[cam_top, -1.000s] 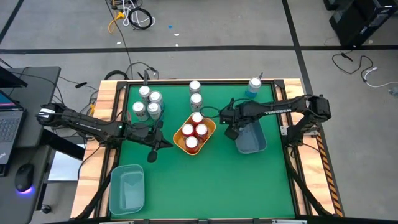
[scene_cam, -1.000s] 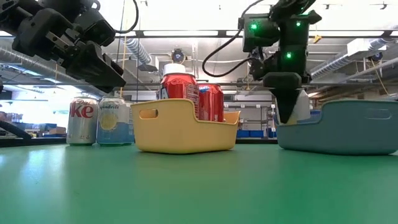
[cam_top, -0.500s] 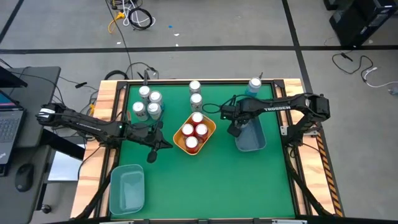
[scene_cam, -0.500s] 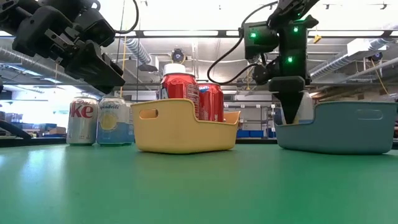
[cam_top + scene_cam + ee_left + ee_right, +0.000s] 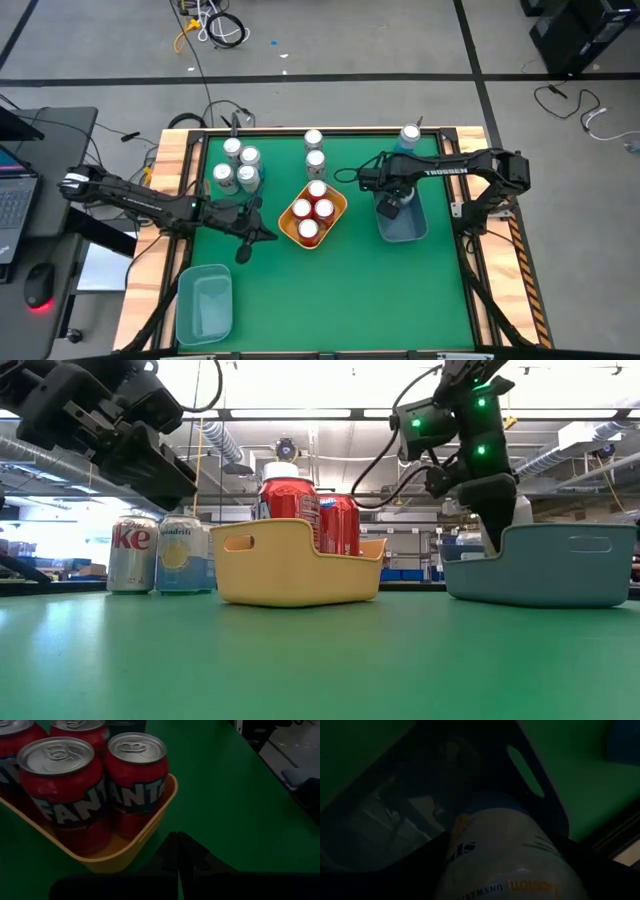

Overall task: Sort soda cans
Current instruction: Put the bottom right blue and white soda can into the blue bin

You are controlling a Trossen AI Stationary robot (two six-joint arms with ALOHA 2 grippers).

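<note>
Right gripper (image 5: pixel 391 207) grips a pale, seemingly light-blue soda can (image 5: pixel 507 862) over the blue-grey bin (image 5: pixel 405 228)

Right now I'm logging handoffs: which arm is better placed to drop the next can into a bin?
The right. Its gripper holds a pale can over the blue-grey bin. The left gripper is shut and empty beside the yellow bin.
</note>
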